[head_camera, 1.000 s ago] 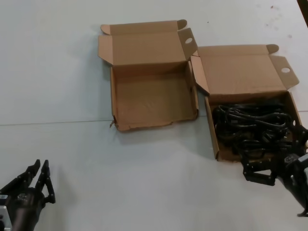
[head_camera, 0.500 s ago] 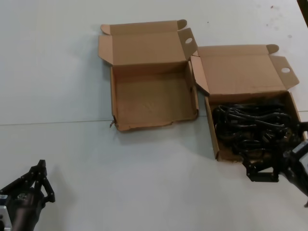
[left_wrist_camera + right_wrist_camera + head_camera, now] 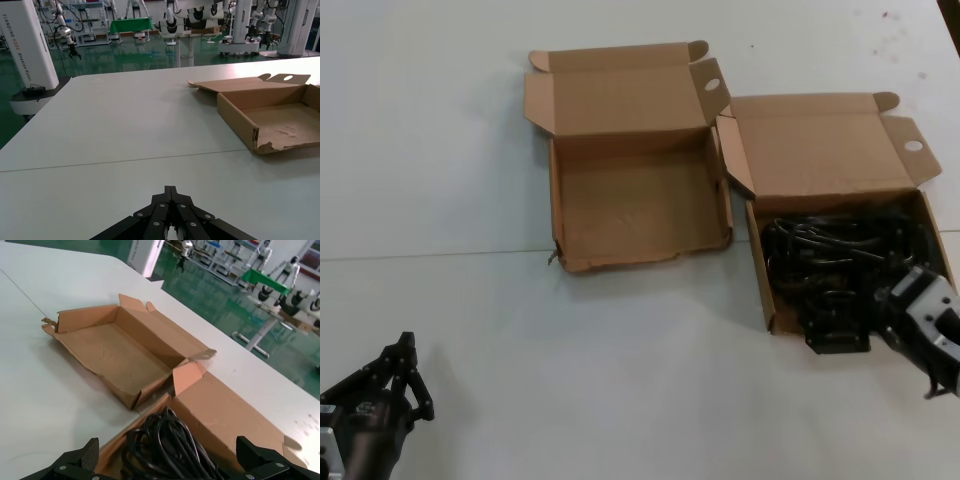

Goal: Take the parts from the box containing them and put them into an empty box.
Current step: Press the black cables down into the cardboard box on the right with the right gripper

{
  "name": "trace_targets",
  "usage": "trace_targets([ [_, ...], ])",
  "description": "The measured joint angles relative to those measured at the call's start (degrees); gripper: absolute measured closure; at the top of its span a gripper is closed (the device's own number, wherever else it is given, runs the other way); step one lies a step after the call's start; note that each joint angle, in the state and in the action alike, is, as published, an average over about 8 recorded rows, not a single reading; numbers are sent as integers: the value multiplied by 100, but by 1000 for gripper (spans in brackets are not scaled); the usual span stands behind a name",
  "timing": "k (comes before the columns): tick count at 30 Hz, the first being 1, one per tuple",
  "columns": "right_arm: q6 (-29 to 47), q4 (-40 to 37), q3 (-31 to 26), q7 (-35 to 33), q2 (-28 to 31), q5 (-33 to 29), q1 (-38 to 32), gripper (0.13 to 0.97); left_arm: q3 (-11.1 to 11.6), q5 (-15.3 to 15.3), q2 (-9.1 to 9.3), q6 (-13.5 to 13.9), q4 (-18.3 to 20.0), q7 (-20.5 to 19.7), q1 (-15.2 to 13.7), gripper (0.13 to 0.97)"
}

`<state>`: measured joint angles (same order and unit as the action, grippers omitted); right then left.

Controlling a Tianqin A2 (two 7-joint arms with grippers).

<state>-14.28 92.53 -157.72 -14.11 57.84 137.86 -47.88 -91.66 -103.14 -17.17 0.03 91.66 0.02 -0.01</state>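
The parts are black cables [image 3: 840, 262] piled in the neat-walled box [image 3: 758, 262] on the right, its lid open with a round hole in the flap. The empty box [image 3: 635, 205] with a torn near corner lies to its left. My right gripper [image 3: 836, 328] is open and reaches over the near wall of the full box. In the right wrist view its fingertips [image 3: 86, 454] stand wide on either side of the cables [image 3: 167, 442], with the empty box [image 3: 115, 350] beyond. My left gripper [image 3: 404, 372] is shut and empty, parked near the table's front left.
The white table [image 3: 440, 150] has a seam line running across it under the boxes. In the left wrist view the left gripper [image 3: 170, 194] rests low over the table, with the empty box [image 3: 275, 117] off to one side. Other robot stations stand beyond the table.
My right gripper has moved forward from in front of the full box to over its near wall and the cables. My left gripper has closed and stayed in place.
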Motion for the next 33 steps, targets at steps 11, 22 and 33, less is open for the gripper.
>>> trace_targets([
  [11, 259, -519, -2, 0, -444, -289, -222, 129, 0, 0, 0, 0, 0, -2, 0, 940],
  [22, 374, -755, -2, 0, -678, -500, -325, 129, 0, 1, 0, 0, 0, -3, 0, 941],
  [33, 382, -637, -2, 0, -611, -611, -408, 129, 0, 2, 0, 0, 0, -3, 0, 941],
])
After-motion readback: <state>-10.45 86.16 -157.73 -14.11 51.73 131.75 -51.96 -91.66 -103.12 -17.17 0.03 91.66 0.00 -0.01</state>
